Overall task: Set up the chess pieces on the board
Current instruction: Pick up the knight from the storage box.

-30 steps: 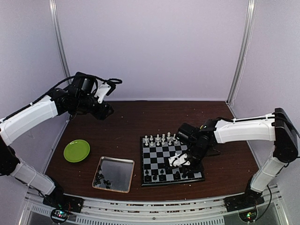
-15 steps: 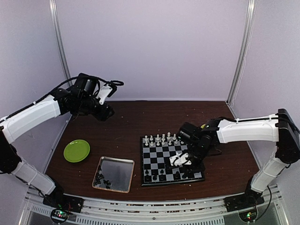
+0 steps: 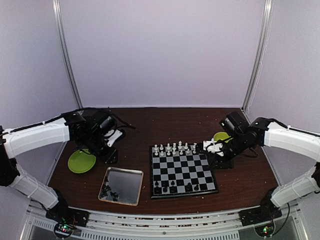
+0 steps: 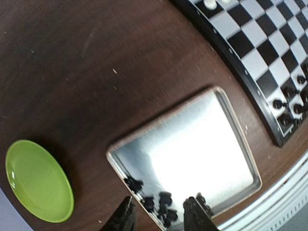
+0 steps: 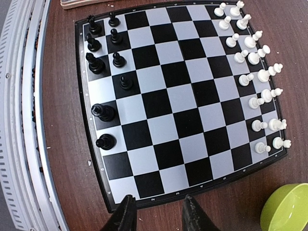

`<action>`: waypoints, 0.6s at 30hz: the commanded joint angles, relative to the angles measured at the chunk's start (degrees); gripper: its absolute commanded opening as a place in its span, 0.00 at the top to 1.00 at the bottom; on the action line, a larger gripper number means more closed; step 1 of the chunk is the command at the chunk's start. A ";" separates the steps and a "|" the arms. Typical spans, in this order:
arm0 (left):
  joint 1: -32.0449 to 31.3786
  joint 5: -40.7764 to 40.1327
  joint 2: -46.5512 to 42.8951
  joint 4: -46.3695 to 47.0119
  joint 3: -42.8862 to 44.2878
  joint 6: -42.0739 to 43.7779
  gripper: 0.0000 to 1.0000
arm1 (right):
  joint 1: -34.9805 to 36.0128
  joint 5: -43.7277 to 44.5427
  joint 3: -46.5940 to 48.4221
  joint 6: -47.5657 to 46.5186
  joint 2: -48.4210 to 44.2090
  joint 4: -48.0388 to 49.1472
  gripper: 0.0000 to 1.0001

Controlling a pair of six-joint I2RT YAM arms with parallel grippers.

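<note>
The board (image 3: 183,169) lies at centre right of the table. White chess pieces (image 3: 172,148) line its far edge. A few black ones (image 3: 172,188) stand along its near edge. More black chess pieces (image 4: 161,204) lie heaped in the near corner of a metal tray (image 3: 125,177). My left gripper (image 4: 161,217) hangs above that heap, open and empty; in the top view it (image 3: 111,154) is at the tray's far left corner. My right gripper (image 5: 160,215) is open and empty over the board's right rim (image 5: 192,191). It (image 3: 209,146) hovers there, just off the board's far right corner.
A flat green plate (image 3: 81,161) lies left of the tray. A green bowl (image 3: 221,136) sits behind the right gripper and shows in the right wrist view (image 5: 288,209). The table's metal front rail (image 5: 24,120) runs close to the board's near edge.
The right gripper has opened and pulled back from over the board's near right squares to its far right corner. The left arm has swung down from the back left to the tray, jaws narrower.
</note>
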 commanded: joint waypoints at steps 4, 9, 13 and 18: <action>-8.15 2.77 -2.89 -5.01 -7.68 -10.41 0.65 | -0.29 -2.44 -0.38 1.33 -1.54 2.55 0.67; -10.84 6.56 -1.04 -3.00 -9.00 -8.42 0.65 | -0.29 -1.34 -0.69 1.04 -1.73 2.41 0.67; -13.00 6.19 4.01 -2.78 -8.23 -6.50 0.71 | -0.25 0.55 -1.67 0.85 -2.52 3.41 0.66; -14.15 6.11 8.28 -2.84 -7.50 -4.91 0.76 | -0.31 1.92 -2.23 0.65 -2.46 3.64 0.66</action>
